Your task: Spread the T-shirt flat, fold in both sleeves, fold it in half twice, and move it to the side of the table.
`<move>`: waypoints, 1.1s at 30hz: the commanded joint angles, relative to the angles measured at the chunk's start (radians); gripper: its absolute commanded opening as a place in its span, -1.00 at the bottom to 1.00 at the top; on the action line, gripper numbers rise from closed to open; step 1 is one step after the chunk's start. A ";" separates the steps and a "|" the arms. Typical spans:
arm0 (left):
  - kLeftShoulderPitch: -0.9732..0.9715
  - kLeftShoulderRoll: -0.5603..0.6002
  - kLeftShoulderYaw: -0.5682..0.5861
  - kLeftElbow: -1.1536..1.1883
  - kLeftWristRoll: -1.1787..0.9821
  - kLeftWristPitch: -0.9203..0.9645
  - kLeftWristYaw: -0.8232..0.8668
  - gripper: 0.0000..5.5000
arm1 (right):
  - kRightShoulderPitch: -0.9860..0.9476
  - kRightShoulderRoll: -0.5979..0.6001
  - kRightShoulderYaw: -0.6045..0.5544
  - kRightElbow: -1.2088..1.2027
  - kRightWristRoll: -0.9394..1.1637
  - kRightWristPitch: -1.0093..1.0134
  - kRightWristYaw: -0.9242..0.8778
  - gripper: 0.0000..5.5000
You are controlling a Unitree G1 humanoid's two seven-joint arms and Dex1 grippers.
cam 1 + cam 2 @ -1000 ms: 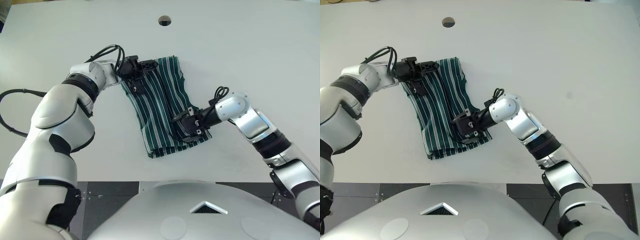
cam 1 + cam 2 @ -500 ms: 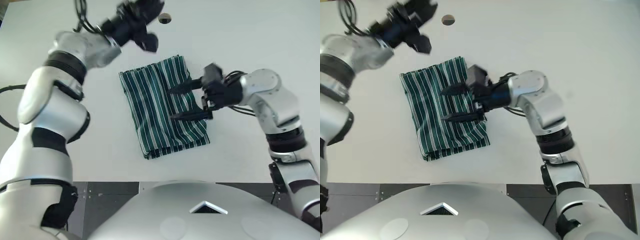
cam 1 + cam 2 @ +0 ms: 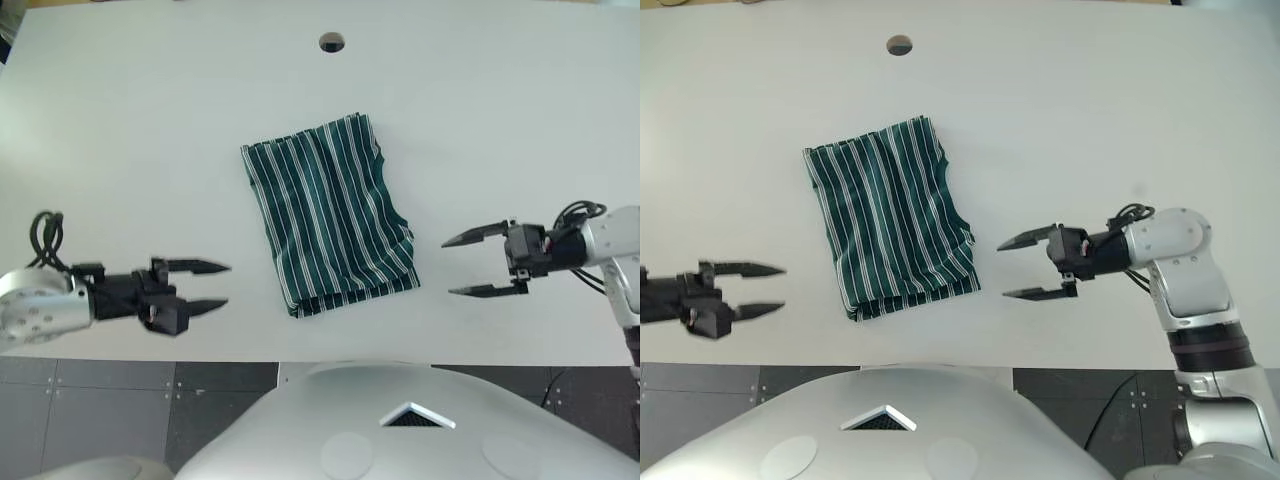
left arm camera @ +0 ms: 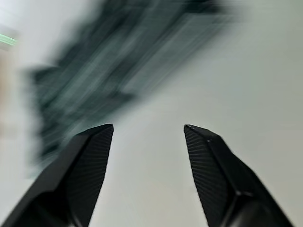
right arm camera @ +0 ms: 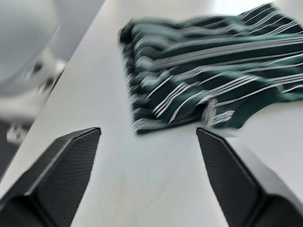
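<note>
1. The left gripper [image 3: 226, 285] hovers near the table's [image 3: 500, 120] front edge, fingers spread wide, holding nothing.
2. The right gripper [image 3: 447, 268] is likewise wide apart and empty, just right of the T-shirt [image 3: 330, 215].
3. The folded, green-striped T-shirt lies flat between them, touching neither.

Recording the T-shirt [image 3: 328, 215] lying on the table [image 3: 520, 110], around its middle. Noting a hole [image 3: 330, 42] sitting behind it, toward the far edge. Logging the left gripper [image 3: 226, 284] to its left and the right gripper [image 3: 447, 267] to its right, both apart from it, nearer the front edge.
</note>
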 commanded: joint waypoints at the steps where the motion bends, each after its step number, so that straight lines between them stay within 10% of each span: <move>1: 0.075 -0.091 0.072 -0.026 0.049 0.110 -0.069 0.29 | 0.010 0.014 0.028 0.017 -0.140 -0.299 -0.058 0.64; 9: 0.163 -0.307 0.251 -0.098 0.290 0.186 -0.057 0.39 | -0.005 0.063 0.102 0.133 -0.346 -0.647 -0.251 0.65; 25: 0.168 -0.556 0.396 -0.101 0.413 0.177 -0.183 0.39 | -0.088 0.120 0.271 0.274 -0.517 -0.668 -0.500 0.65; 33: 0.181 -0.600 0.402 -0.095 0.400 0.152 -0.255 0.23 | -0.122 0.107 0.317 0.300 -0.520 -0.644 -0.534 0.09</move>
